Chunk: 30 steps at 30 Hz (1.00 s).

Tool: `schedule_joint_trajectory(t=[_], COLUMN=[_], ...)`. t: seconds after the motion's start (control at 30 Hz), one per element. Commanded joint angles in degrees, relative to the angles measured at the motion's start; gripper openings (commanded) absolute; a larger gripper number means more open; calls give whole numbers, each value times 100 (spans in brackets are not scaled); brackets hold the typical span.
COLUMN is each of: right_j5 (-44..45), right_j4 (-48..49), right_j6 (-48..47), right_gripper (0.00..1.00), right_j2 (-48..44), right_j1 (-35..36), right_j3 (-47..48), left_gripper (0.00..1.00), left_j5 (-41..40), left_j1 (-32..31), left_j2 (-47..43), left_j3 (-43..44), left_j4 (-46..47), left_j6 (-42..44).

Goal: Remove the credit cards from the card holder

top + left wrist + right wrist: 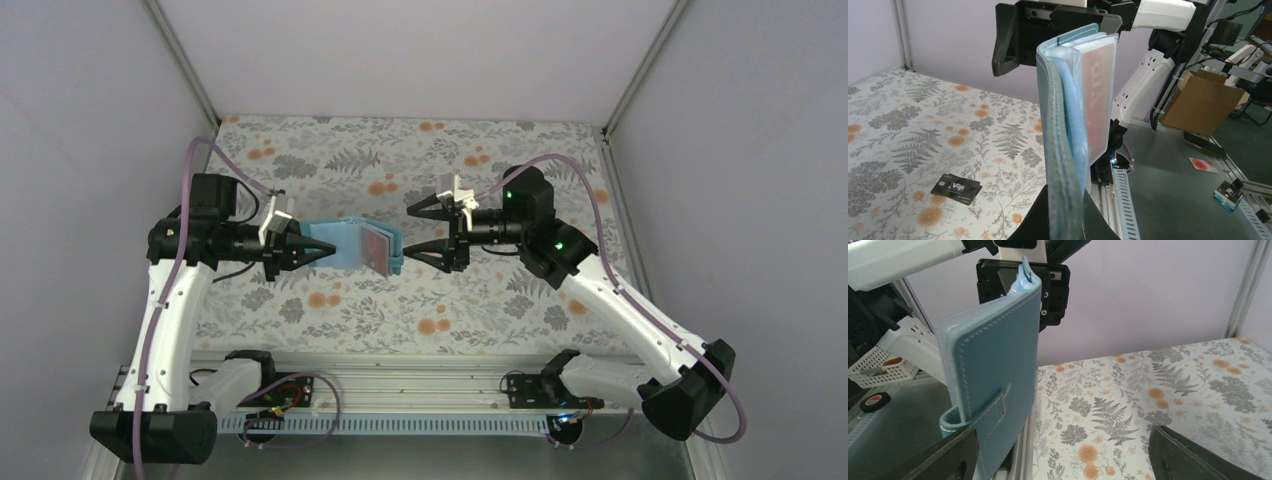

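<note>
My left gripper (322, 249) is shut on the free edge of the left cover of the teal-blue card holder (348, 245) and holds it upright above the flowered cloth. In the left wrist view the holder (1064, 150) stands between my fingers with a red card (1095, 97) in a clear sleeve. A black card (956, 188) lies on the cloth below. A pale card with a red disc (1203, 164) lies on the grey surface past the rail. My right gripper (410, 233) is open, just right of the holder. The holder's outer face (998, 365) stands by its left finger (950, 460).
The flowered cloth (520, 300) covers the table inside pale walls. The arm rail (400, 385) runs along the near edge. Off the table are a cardboard box (1198, 100), a white basket (878, 371) and a tape roll (873, 401).
</note>
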Motion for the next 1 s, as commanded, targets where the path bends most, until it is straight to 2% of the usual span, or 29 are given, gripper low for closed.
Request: schedule_joint_trajectory(t=[0.0, 0.17, 0.37, 0.57, 0.97], right_j5=[93, -351, 133, -227, 302], right_j4=[-470, 275, 537, 506, 492], right_j6=[-579, -233, 200, 235, 352], right_gripper=[87, 85, 75, 78, 79], right_j2=[-265, -313, -6, 215, 484], right_j1=[61, 65, 68, 138, 466], right_j3=[300, 207, 189, 239, 415], left_gripper=[2, 3, 2, 2, 2], left_j5=[291, 266, 264, 270, 257], left_j1=[30, 31, 27, 26, 33], left_j2=[-45, -73, -103, -89, -82], left_j3=[61, 62, 48, 42, 40], left_j4=[47, 88, 84, 97, 141], left_j6=[199, 146, 152, 152, 102])
